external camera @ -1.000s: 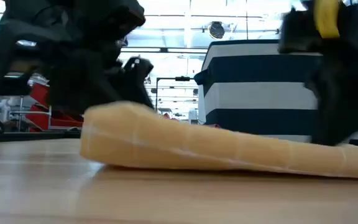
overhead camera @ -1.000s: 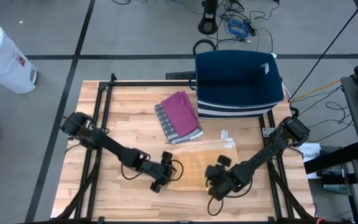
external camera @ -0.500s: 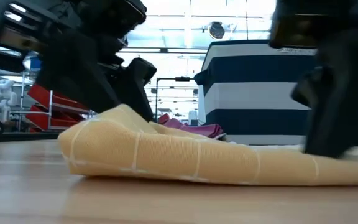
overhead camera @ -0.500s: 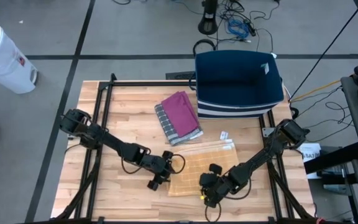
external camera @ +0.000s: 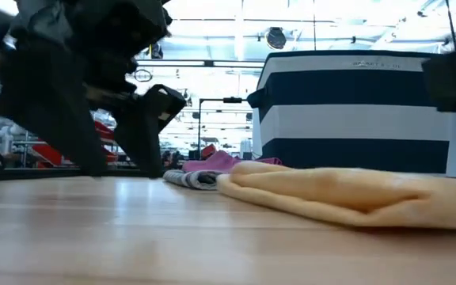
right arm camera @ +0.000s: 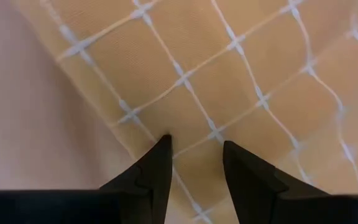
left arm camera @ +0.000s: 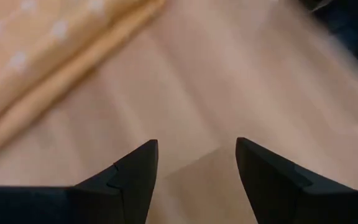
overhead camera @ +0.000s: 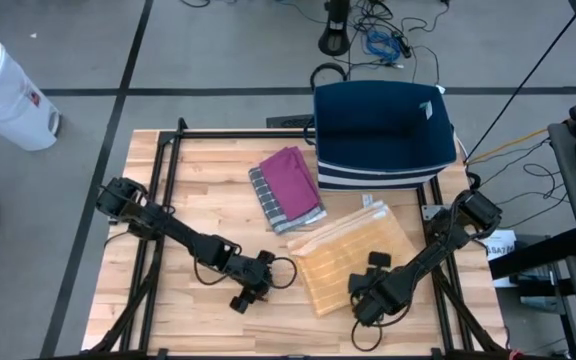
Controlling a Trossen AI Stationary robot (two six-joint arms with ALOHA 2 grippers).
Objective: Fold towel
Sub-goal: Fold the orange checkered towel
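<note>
**Towel folding on the counter, fold partly made.**
The counter carries a navy-and-white striped bin at its far edge, a purple-and-grey folded cloth near its middle, and the yellow towel at its near right, lying askew and rumpled with layered edges toward the bin; it is tan-yellow with a thin white grid. To finish well, square the edges before pressing the crease flat. The right end effector sits over the towel's near edge, fingers partly apart, nothing visibly pinched; the left end effector hangs open over bare wood beside it.
</note>
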